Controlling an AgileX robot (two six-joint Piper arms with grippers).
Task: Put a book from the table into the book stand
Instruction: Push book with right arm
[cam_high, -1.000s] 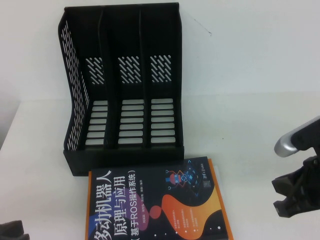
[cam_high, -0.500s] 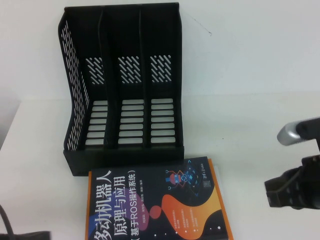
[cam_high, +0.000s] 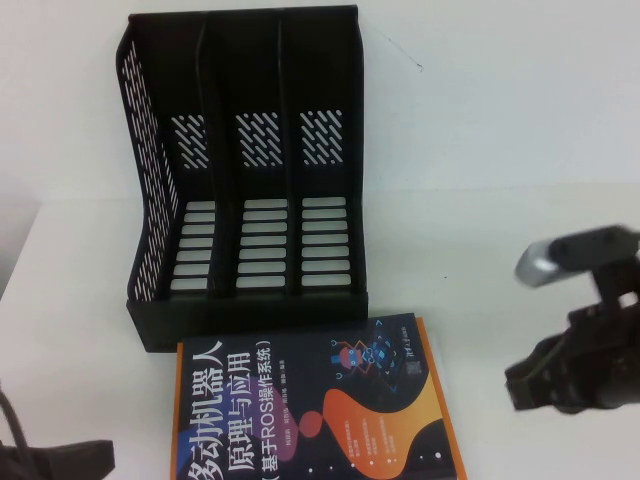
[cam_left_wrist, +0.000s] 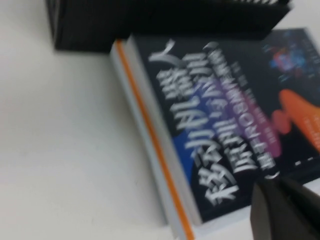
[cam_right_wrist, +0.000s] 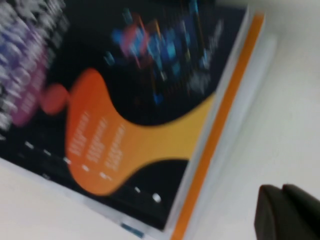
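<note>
**Status: Book Not Yet Lifted**

The left gripper (cam_high: 45, 465) sits low at the near left table (cam_high: 80, 380) edge, jaws together, holding nothing. The stand (cam_high: 245, 190) has all three slots vacant. The book (cam_high: 315, 405) lies flat just in front of it, untouched. The right gripper (cam_high: 570, 385) hovers right of the book; its jaw state cannot be told. Grasping, lifting and slotting all remain.

The left wrist view shows the book's (cam_left_wrist: 220, 130) orange spine edge and page block; the right wrist view shows its (cam_right_wrist: 125, 115) opposite edge. The high view alone shows the slots.
</note>
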